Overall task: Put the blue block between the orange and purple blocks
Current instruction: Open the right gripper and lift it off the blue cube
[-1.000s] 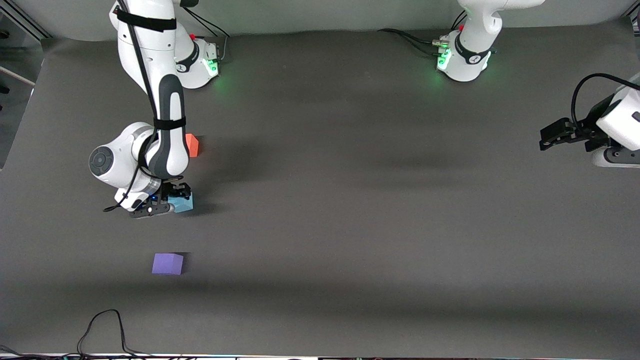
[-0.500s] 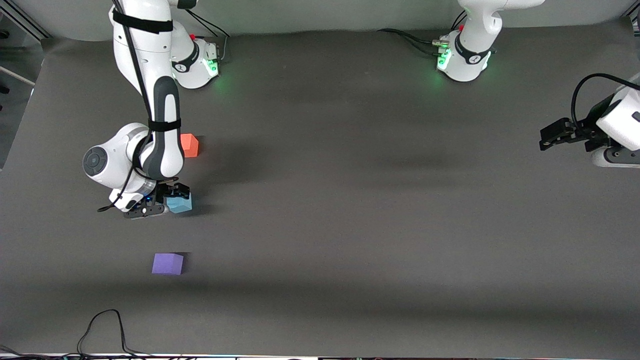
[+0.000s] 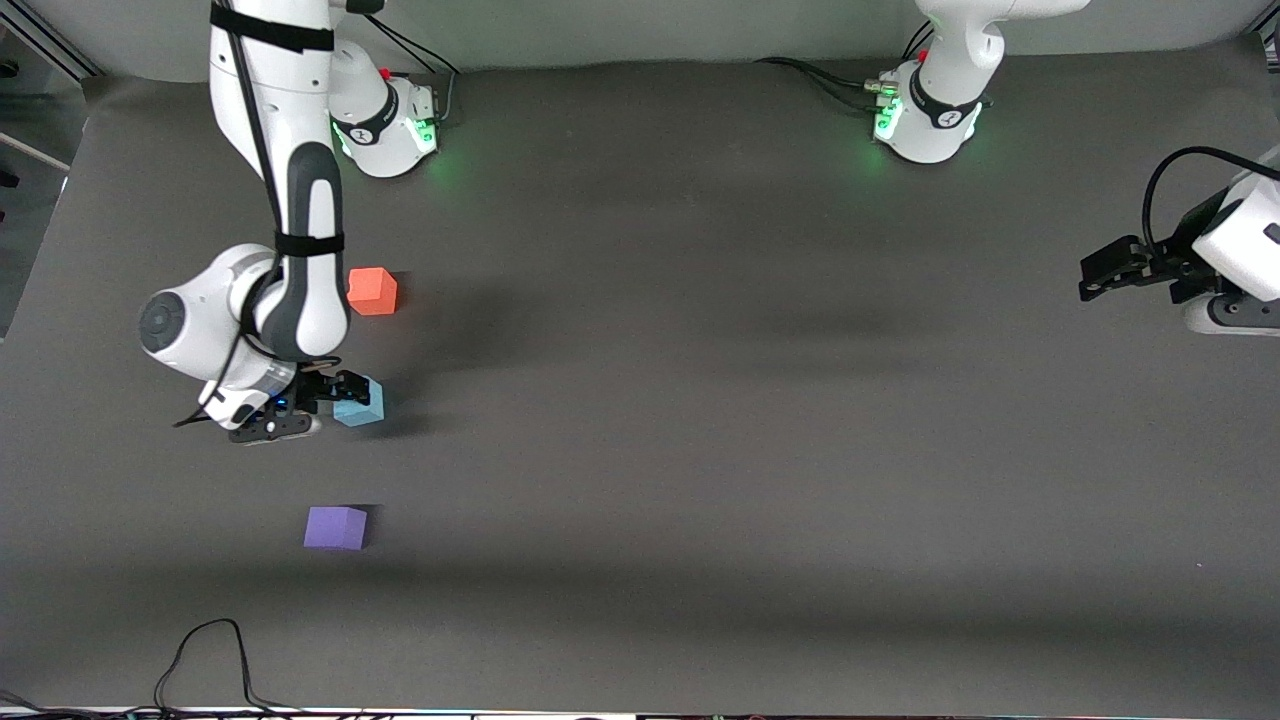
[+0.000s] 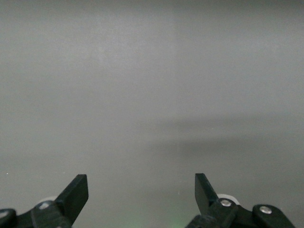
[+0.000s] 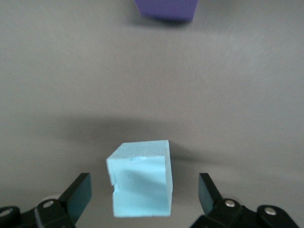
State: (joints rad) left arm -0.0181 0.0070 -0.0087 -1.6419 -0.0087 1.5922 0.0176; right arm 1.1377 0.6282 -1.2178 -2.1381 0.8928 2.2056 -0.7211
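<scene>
While you've got the right gripper [image 3: 322, 392] hanging low over the mat, its fingers are spread wide with nothing pinched. The blue block [image 3: 359, 403] sits on the table [image 3: 700, 400] just beside it; in the right wrist view that block [image 5: 141, 178] lies between the 2 fingertips [image 5: 78, 190] with a gap on each side, so nobody's touching it. It looks a bit turned compared with the other 2 cubes.

For where it sits: the orange block [image 3: 372, 291] is farther from the front camera, the purple block [image 3: 336, 527] is nearer, and the blue one is between them, roughly in line, all 3 well apart. You can also spot the purple one [image 5: 166, 9] at the rim of the right wrist view.

No bins or trays to report, just cubes on the dark mat.

Your left gripper [image 3: 1105, 272] waits off at the left arm's end of the table, fingers apart [image 4: 76, 192], looking at bare surface. Most of the mat toward that end is open. A black cable [image 3: 205, 655] loops at the table edge nearest the front camera, near the purple block's corner.
</scene>
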